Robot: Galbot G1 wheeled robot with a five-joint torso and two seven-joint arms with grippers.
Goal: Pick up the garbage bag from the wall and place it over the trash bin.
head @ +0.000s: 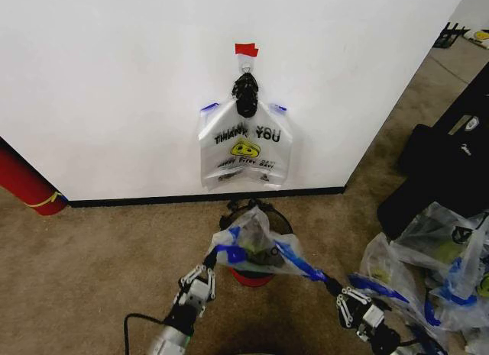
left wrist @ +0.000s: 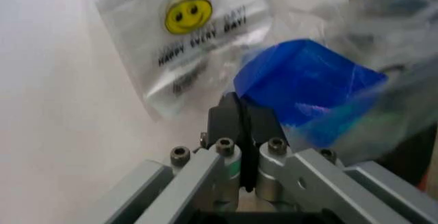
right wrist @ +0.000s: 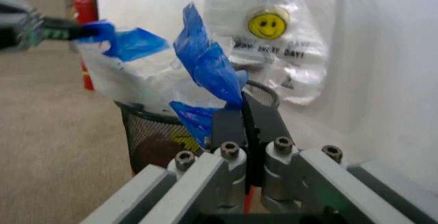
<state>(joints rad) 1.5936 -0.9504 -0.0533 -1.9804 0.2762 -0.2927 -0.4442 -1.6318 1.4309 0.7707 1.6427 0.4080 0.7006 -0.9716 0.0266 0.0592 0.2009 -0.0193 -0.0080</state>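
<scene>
The placing step is in hand: a thin see-through plastic garbage bag with blue handles [head: 256, 248] hangs stretched above the small round black wire-mesh trash bin with a red base [head: 252, 275], by the plain white wall [head: 114, 80]. The left gripper [head: 208, 259] is clenched on one blue handle, the right gripper [head: 334, 286] on the other, both arms reaching low from either side. Next, I judge, the mouth must be lowered around the rim. An identical smiley-printed bag [head: 246, 145] hangs on the wall.

The stretched garbage bag [head: 256, 248] hides most of the trash bin [head: 252, 277], showing just its black mesh rim and red base.
</scene>
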